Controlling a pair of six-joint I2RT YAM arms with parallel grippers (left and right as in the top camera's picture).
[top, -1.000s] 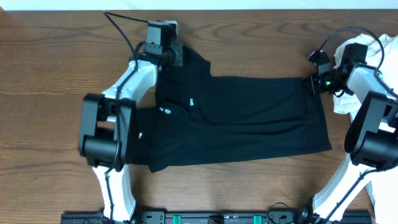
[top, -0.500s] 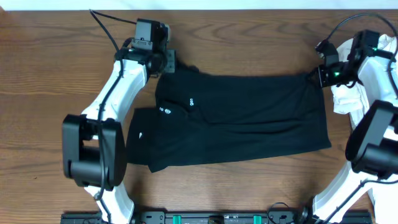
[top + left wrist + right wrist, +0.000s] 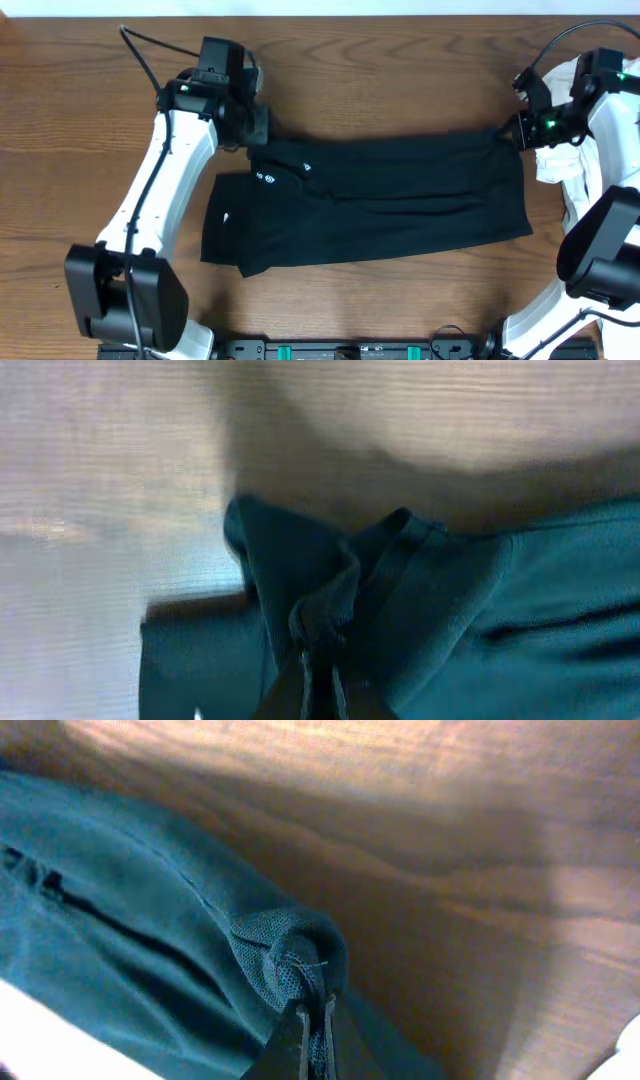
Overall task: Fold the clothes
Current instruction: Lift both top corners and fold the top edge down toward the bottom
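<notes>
The black shirt (image 3: 390, 195) lies spread across the middle of the wooden table, with small white logos near its left end. My left gripper (image 3: 250, 130) is shut on a bunched fold at the shirt's upper left corner; the left wrist view shows that pinched fabric (image 3: 325, 615) between the closed jaws (image 3: 318, 680). At the shirt's upper right corner my right gripper (image 3: 512, 132) is shut on the cloth, and in the right wrist view a knot of mesh fabric (image 3: 290, 960) sits clamped at the fingertips (image 3: 315, 1020).
A white garment (image 3: 590, 140) lies crumpled at the right edge under the right arm. The table's far edge (image 3: 330, 14) runs along the top. Bare wood (image 3: 60, 180) lies left of the left arm and in front of the shirt.
The left gripper has moved left and toward me with the shirt's corner, and the right gripper has risen. The shirt's top edge has been lifted toward me, so it looks narrower.
</notes>
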